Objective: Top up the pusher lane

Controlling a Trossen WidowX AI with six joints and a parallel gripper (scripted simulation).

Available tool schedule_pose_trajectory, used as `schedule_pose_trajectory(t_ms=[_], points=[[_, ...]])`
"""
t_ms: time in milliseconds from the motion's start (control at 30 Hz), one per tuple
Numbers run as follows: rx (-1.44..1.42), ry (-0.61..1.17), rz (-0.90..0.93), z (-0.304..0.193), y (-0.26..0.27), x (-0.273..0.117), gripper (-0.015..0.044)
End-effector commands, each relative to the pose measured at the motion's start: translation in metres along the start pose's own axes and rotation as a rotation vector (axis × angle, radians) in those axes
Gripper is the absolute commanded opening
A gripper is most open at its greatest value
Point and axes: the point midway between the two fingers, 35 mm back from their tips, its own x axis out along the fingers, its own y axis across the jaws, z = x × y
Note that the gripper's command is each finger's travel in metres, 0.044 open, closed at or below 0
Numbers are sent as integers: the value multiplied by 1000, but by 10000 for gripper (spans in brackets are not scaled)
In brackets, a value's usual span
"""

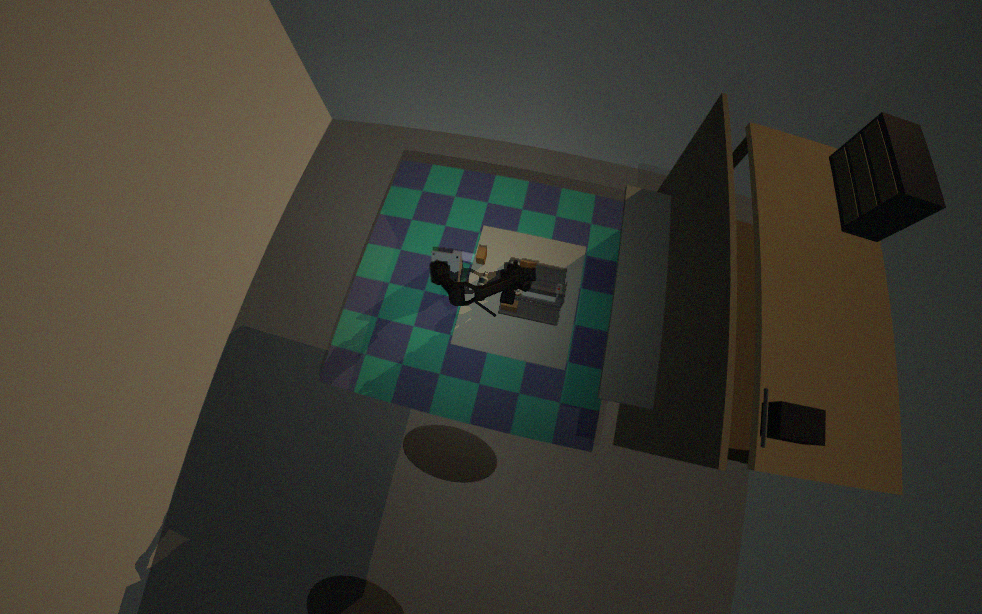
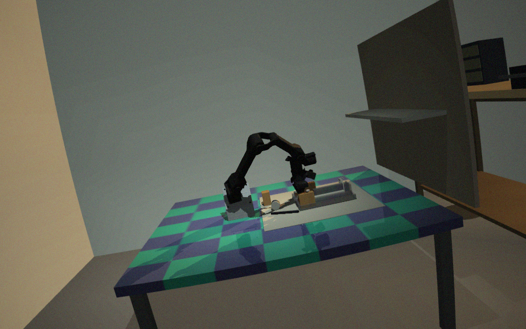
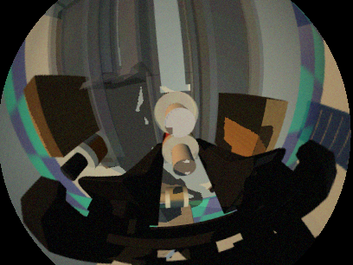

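My gripper (image 3: pixel 179 144) (image 2: pixel 300 191) points down at the front end of the grey lane rack (image 2: pixel 336 196) (image 1: pixel 539 316). Its fingers are shut on an upright jar (image 3: pixel 168 151), with a pale round top and a tan knob, low in the wrist view. Directly beyond it stands the lane jar (image 3: pixel 160 108), also with a pale round top and a knob. A little red shows between the two, and they look close together or touching. Behind the lane jar runs a light strip (image 3: pixel 169 48) between grey rails. The pusher plate, the front stop and the jars' bases are hidden or unclear.
Brown boxes (image 3: pixel 65 114) (image 3: pixel 238 121) stand in the rack on both sides of the gripper. A brown jar with a white band (image 3: pixel 91 149) lies at left. Near the arm base are an orange box (image 2: pixel 265 197) and a round pale-ended item (image 2: pixel 275 204). A black rod (image 2: pixel 285 212) lies nearby.
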Motion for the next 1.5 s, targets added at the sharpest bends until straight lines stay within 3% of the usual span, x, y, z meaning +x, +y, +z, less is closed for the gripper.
schedule_pose_trajectory(t_ms=[0, 1467], points=[[9, -11, -7, 2, -2, 1, 0], [8, -11, -7, -5, -2, 1, 0]])
